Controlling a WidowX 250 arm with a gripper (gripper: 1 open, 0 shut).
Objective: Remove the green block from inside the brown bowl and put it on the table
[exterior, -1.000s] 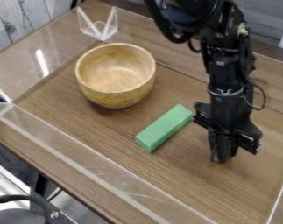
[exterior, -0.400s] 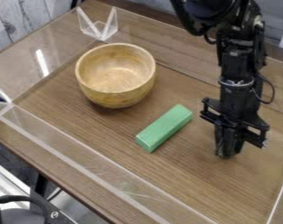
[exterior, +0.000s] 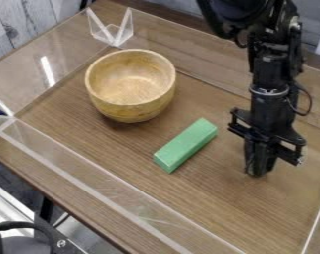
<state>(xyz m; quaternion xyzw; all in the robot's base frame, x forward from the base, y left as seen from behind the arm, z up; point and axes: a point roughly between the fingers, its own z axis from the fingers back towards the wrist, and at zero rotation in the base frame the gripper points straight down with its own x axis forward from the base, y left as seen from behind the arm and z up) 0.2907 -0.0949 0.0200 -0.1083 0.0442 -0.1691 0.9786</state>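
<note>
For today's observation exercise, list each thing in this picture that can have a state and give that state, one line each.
Green block: lying flat on the table, outside the bowl, not held.
Brown bowl: upright, empty.
Gripper: shut, holding nothing, pointing down just right of the block.
Clear plastic piece: standing folded at the back of the table.
Table: carrying the bowl and the block.

green block [exterior: 186, 145]: bright green, plain
brown bowl [exterior: 131, 84]: light tan (paler inside), grainy
tabletop [exterior: 109, 198]: brown, streaked
my fingers [exterior: 261, 164]: black
</note>
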